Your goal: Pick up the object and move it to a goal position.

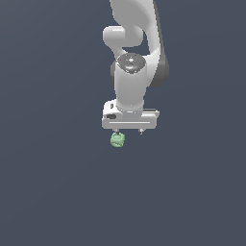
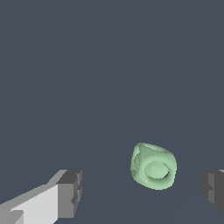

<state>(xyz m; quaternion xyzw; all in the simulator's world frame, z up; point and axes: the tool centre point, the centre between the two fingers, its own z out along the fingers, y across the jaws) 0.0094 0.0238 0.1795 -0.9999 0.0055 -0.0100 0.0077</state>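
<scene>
The object (image 1: 117,140) is a small pale green lumpy blob lying on the dark grey floor. In the exterior view it sits just below the white gripper (image 1: 128,131), under the finger on the exterior view's left. In the wrist view the object (image 2: 153,166) shows a round dimple and lies between the two dark-tipped fingers (image 2: 70,193), apart from both. The gripper (image 2: 142,192) is open and holds nothing. It hovers low over the object with its jaws wide apart.
The white arm (image 1: 137,43) rises above the gripper toward the top of the exterior view. The plain dark grey floor (image 1: 57,182) spreads all around. No other object shows.
</scene>
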